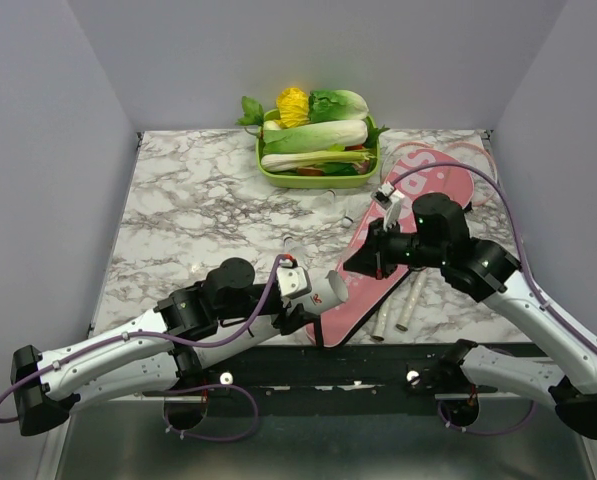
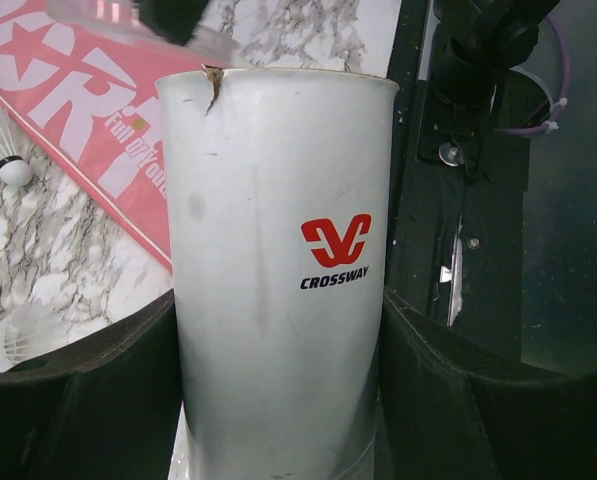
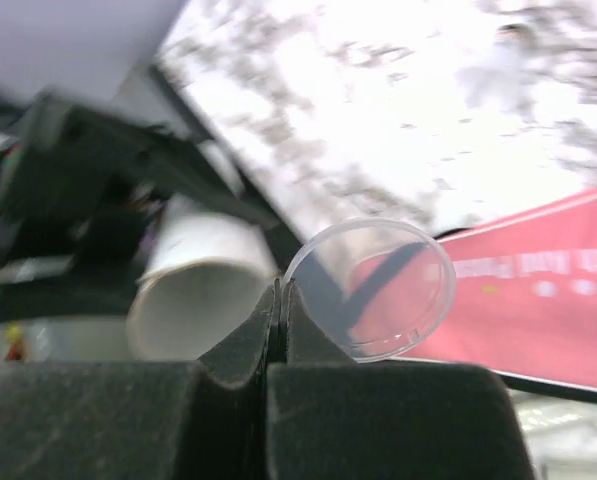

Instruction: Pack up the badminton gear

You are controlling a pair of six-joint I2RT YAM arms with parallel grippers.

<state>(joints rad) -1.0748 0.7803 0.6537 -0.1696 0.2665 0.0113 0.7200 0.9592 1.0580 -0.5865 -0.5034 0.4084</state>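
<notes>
My left gripper (image 1: 316, 292) is shut on the long white tube (image 1: 330, 289); in the left wrist view the tube (image 2: 278, 260), marked CROSSWAY, fills the gap between both pads (image 2: 108, 390), its open end away from me. My right gripper (image 1: 363, 260) hovers just past that open end, over the pink cover bag (image 1: 403, 235). In the right wrist view it (image 3: 280, 296) is shut on the rim of a clear round lid (image 3: 383, 290), beside the tube's open mouth (image 3: 193, 300). Two pale racket handles (image 1: 400, 310) stick out from the bag's near side.
A green tray of vegetables (image 1: 318, 150) stands at the back middle. White shuttlecocks lie loose on the marble (image 1: 300, 246), two of them left of the bag in the left wrist view (image 2: 3, 160). The table's black front edge (image 1: 378, 365) runs below the bag.
</notes>
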